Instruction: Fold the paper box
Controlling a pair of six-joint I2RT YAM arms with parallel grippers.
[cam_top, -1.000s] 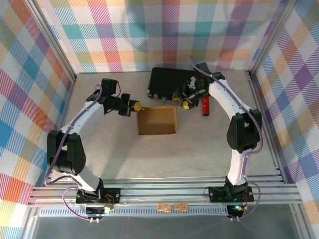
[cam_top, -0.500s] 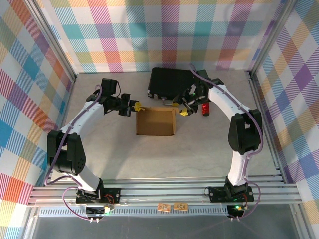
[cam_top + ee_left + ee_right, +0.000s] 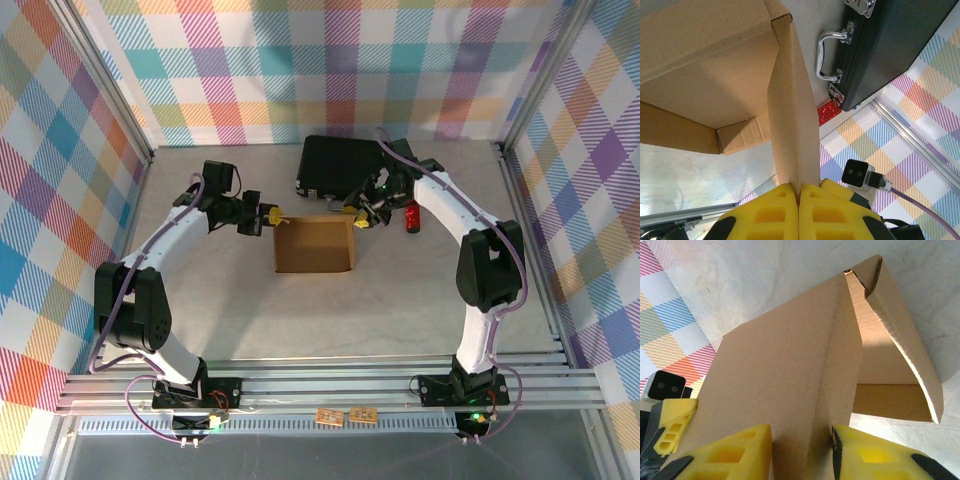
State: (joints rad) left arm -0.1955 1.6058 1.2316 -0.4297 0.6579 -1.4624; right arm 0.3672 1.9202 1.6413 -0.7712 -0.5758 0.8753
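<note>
From above, the right gripper (image 3: pixel 358 214) has edged leftward in frame onto the upper-right corner of the paper box (image 3: pixel 315 248), mid-frame. Left wrist: the left gripper (image 3: pixel 799 189) pinches a box wall, bottom centre. Right wrist: its fingers (image 3: pixel 730 450) straddle a flap, apparently ready to fold; clamped or not, I cannot tell.

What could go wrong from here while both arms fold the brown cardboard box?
The left gripper is shut on one thin upright wall of the paper box; a hard pull might crease or tear it. The right gripper looks open against a flap, so the flap may slip free. The black hard case lies close behind, where the right gripper could bump it.
</note>
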